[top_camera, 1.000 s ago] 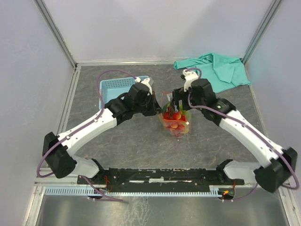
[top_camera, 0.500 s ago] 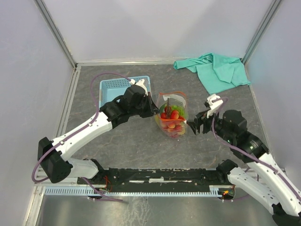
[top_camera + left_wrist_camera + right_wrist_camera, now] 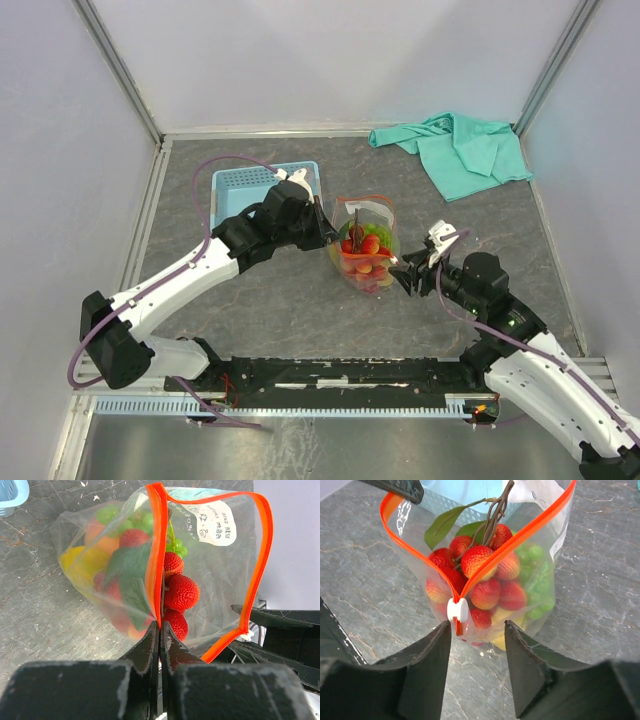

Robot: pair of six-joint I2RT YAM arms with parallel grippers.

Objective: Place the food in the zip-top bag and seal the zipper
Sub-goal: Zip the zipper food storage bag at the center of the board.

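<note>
Pinching the zipper (image 3: 156, 570): left pincer (image 3: 160, 628).

The zip-top bag (image 3: 560, 530) is seen held up above the grey table (image 3: 365, 575), its orange zipper (image 3: 520, 527) spread in a V meeting at a white slider (image 3: 457, 609). Strawberries (image 3: 477, 560), green leaves (image 3: 440, 527) and green grapes (image 3: 537, 575) are contained inside. The jaws of the right gripper (image 3: 477, 630) are held apart just before the slider.

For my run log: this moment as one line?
left gripper: shut on zipper | right gripper: open near slider | food: inside zip-top bag | zipper: unsealed
</note>
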